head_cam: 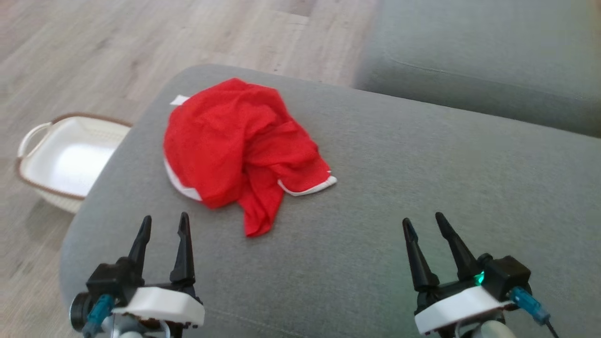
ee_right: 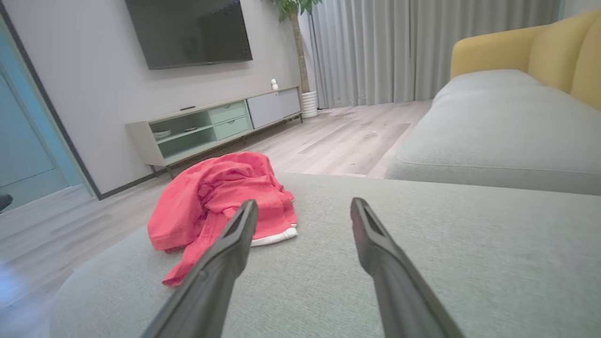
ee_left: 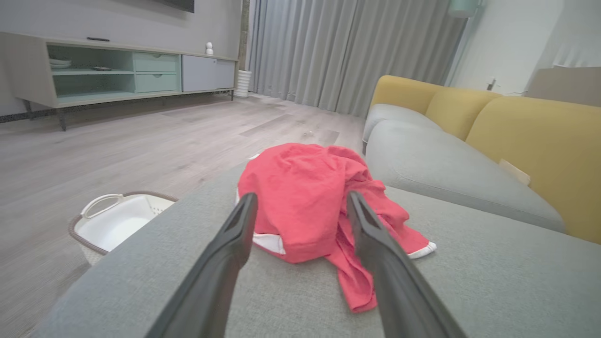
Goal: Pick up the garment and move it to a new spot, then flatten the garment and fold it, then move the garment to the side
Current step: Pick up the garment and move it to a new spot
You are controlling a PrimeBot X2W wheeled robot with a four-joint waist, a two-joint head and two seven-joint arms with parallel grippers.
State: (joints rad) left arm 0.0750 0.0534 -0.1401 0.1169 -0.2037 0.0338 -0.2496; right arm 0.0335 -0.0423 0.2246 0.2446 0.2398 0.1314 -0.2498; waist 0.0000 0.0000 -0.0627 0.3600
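The garment [head_cam: 235, 145] ahead of the left gripper [head_cam: 165, 223] is finely textured red cloth with white trim. The sofa seat [head_cam: 399, 188] is matt grey woven fabric. The basket [head_cam: 70, 159] to that gripper's left looks smooth white plastic.

Crumpled red white-trimmed garment [head_cam: 239, 145] lies on grey cushion [head_cam: 399, 188].

The crumpled red fabric garment [head_cam: 235, 141] has white trim along its edges. The woven fabric sofa seat [head_cam: 422, 188] is plain grey. At left centre, the plastic laundry basket [head_cam: 70, 159] is white with a brown rim; the plank floor [head_cam: 94, 47] is pale wood-grain.
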